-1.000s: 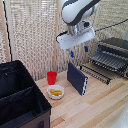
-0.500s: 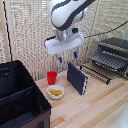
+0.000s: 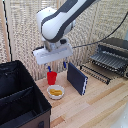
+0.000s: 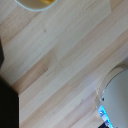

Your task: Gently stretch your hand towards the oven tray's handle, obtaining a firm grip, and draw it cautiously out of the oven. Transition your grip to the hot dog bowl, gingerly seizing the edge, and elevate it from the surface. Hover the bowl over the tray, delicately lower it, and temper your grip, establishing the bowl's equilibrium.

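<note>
One camera stands off the arm, a bit high, looking down across the wooden table (image 3: pixel 95 107). The other sits on the wrist, looking straight down, close to the wood. Both see the hot dog bowl (image 3: pixel 55 92) (image 4: pixel 34 4).

red cup (image 3: pixel 52 77) close behind hot dog bowl (image 3: pixel 55 92), book (image 3: pixel 78 78) beside

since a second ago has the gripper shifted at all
Yes. The gripper has swung toward the exterior view's left, away from the oven, and now hangs above the red cup and hot dog bowl.
</note>
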